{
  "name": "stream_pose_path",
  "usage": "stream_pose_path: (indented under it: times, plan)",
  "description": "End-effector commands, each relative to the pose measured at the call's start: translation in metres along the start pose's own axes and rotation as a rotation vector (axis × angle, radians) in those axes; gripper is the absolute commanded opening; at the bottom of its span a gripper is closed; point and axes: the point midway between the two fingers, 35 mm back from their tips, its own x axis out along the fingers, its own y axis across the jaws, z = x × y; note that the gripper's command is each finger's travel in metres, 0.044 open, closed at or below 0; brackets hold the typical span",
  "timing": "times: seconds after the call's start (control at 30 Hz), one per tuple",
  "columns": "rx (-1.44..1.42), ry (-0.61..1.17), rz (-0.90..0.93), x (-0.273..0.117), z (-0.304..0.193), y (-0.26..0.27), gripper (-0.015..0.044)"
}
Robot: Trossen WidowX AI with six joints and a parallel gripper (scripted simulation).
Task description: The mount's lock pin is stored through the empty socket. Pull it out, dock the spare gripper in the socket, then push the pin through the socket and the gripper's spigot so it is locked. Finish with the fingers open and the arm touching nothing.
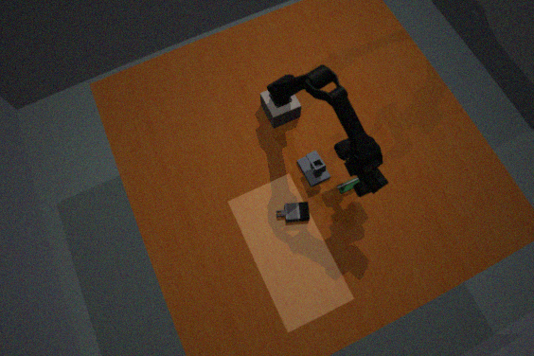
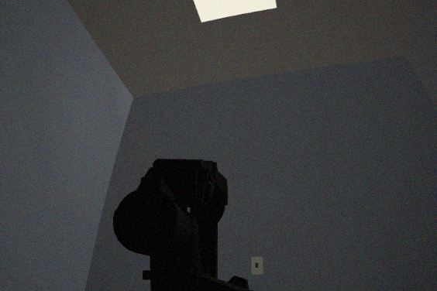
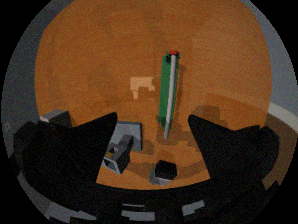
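Observation:
The lock pin (image 3: 170, 95), a grey rod with a red head, lies along a green holder (image 1: 349, 186) (image 3: 163, 90), clear of the mount. The mount (image 1: 308, 169) (image 3: 134, 131), a grey plate with an upright socket (image 1: 318, 166) (image 3: 119, 159), stands beside it; no pin is seen through the socket. The spare gripper (image 1: 296, 212) (image 3: 165, 170), grey with a black end and a narrow spigot, lies on the mat apart from the mount. My gripper (image 3: 154, 117) is open and empty above the holder, one finger to each side of the pin in the wrist view. The top view hides the fingertips.
The arm (image 1: 349, 117) (image 2: 174, 210) curves from its pale base block (image 1: 286, 116) around the mount's far side. A bright light patch (image 1: 303, 281) lies on the orange mat (image 1: 199, 111) and reaches under the spare gripper. The exterior view shows only the arm, walls and ceiling light.

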Motion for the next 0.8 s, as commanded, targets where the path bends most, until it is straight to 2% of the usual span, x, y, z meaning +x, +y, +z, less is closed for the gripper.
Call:
stream_pose_path:
  times: [0.0, 0.3, 0.4, 0.77]
  plan:
    - [0.000, 0.000, -0.002, -0.010, 0.001, 0.001, 0.0440]
    - [0.004, 0.004, 0.019, -0.027, 0.002, 0.006, 0.0440]
    - [0.004, 0.004, 0.023, -0.022, 0.002, 0.006, 0.0440]
    - [0.005, 0.005, 0.023, -0.080, 0.007, 0.014, 0.0440]
